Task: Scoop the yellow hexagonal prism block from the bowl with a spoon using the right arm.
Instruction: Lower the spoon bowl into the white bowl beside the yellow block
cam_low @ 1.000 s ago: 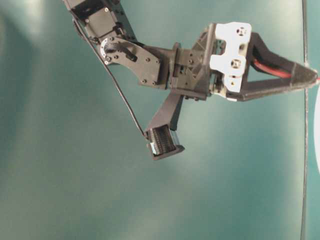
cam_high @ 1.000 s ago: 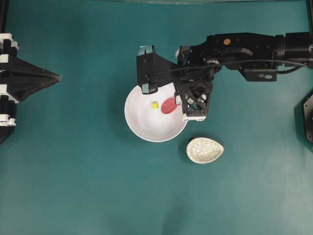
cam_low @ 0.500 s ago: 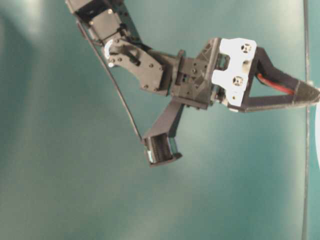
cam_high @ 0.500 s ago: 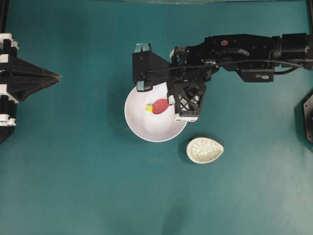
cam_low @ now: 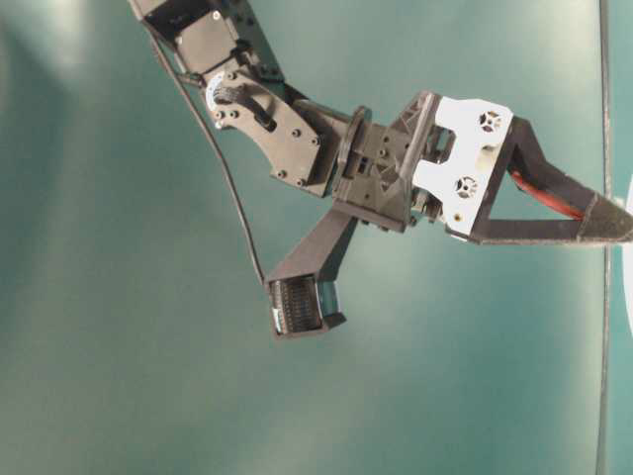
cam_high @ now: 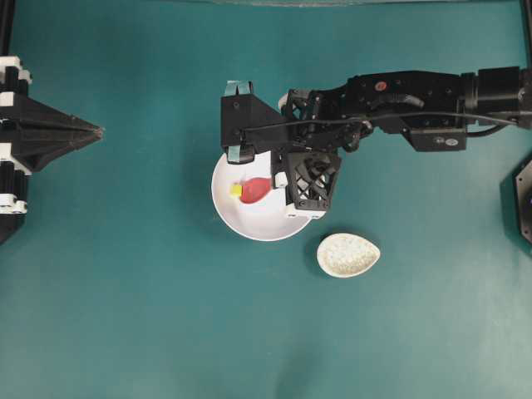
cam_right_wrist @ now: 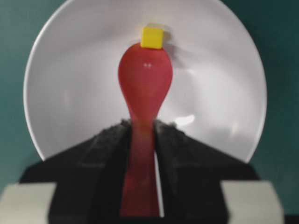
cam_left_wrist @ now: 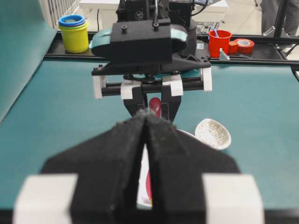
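The right gripper [cam_right_wrist: 142, 135] is clenched on the handle of the spoon [cam_right_wrist: 145, 84], whose tip sits inside the bowl [cam_right_wrist: 70, 93]. The yellow hexagonal prism block [cam_right_wrist: 152, 36] lies on the bowl's inner surface, touching the front lip of the spoon and not yet in its hollow. In the overhead view the block [cam_high: 236, 189] sits left of centre in the bowl [cam_high: 258, 226].

Risks, as judged: the block is small and light, so a further push may simply slide it ahead of the lip and up the curved wall instead of loading it. A spoon edge held too high would ride over or flick the block out. Pressing too hard on the glossy wall could shift the bowl on the tabletop [cam_high: 166, 316] or twist the handle in the grip.

Surroundings: a speckled spoon rest [cam_high: 347, 255] lies near the bowl, apart from it, and obstructs nothing. The left gripper [cam_left_wrist: 147, 140] is parked well apart at the tabletop edge, jaws pressed together and holding nothing. Cups and tape rolls stand beyond the tabletop, out of reach.
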`<move>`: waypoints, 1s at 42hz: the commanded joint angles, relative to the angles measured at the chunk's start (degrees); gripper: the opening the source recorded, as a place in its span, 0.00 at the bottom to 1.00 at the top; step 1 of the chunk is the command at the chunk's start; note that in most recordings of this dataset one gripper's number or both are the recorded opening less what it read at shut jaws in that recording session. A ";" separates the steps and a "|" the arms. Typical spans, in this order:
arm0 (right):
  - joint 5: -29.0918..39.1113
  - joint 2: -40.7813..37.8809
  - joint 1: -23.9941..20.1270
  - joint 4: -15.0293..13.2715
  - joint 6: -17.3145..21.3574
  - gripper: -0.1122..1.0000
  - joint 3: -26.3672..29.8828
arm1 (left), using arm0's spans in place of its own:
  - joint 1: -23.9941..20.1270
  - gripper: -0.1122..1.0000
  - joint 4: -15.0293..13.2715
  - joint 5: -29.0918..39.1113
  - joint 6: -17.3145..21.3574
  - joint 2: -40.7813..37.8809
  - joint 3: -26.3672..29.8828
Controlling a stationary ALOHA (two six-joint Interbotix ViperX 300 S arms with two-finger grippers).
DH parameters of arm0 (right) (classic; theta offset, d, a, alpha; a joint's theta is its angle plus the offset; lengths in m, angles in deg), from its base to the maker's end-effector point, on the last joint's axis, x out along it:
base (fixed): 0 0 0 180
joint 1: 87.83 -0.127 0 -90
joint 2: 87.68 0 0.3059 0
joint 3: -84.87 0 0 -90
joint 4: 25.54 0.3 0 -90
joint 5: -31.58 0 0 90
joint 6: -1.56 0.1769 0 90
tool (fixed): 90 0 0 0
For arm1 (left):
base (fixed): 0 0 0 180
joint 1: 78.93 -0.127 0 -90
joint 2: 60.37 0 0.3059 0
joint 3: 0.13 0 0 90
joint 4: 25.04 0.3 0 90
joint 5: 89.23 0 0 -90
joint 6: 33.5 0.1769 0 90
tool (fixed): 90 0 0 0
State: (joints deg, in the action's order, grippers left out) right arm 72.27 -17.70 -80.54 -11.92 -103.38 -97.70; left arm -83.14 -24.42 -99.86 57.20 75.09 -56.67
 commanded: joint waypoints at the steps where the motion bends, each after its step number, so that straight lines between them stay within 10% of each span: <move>1: -1.05 1.05 -0.18 0.26 0.09 0.31 0.62 | -0.18 0.10 0.18 -0.35 0.00 -0.26 1.32; 42: -6.77 2.90 -0.62 1.14 0.26 0.31 -2.81 | -0.18 0.10 0.18 -0.53 0.00 -0.26 1.32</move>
State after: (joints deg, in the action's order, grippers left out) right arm 66.91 -17.43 -80.98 -11.30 -103.12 -100.52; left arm -83.14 -24.33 -99.86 57.20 75.18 -56.67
